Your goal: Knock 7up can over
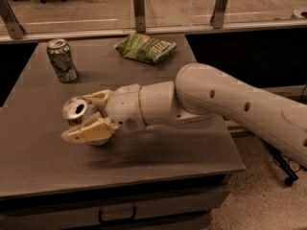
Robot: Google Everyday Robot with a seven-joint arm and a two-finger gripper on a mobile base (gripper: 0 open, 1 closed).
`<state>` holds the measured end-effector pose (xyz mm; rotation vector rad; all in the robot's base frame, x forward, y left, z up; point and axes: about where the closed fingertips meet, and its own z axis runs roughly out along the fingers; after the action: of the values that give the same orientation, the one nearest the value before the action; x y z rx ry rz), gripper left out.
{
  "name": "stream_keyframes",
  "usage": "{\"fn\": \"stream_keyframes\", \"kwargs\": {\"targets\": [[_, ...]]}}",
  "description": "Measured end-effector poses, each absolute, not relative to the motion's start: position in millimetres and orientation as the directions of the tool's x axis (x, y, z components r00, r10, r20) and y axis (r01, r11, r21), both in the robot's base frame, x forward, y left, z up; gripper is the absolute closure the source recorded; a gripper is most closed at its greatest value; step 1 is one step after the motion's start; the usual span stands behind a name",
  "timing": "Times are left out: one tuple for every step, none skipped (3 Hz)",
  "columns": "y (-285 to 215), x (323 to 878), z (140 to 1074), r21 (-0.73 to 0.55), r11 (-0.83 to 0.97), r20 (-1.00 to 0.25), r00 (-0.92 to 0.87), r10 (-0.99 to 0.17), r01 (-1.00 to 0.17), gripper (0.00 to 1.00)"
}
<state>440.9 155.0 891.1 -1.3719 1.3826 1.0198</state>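
Note:
The 7up can (76, 110) stands at the middle left of the grey table (158, 162). Its opened silver top shows and seems to lean to the left; most of its body is hidden behind my lower finger. My gripper (76, 117) is open and straddles the can, with one cream finger (98, 96) behind it and the other (88, 131) in front, right against it. The white arm reaches in from the right.
A darker mottled green can (62, 60) stands upright at the back left. A green chip bag (145, 48) lies at the back centre. A glass barrier with metal posts (139, 4) runs behind the table. The table's right edge (225, 128) is under my arm.

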Motion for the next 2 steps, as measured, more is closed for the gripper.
{"fn": "stream_keyframes", "kwargs": {"targets": [[178, 441, 892, -0.075, -0.025, -0.969, 0.079, -0.234, -0.997, 0.65], [195, 438, 923, -0.166, -0.126, -0.933, 0.197, -0.300, -0.978, 0.87]]}}
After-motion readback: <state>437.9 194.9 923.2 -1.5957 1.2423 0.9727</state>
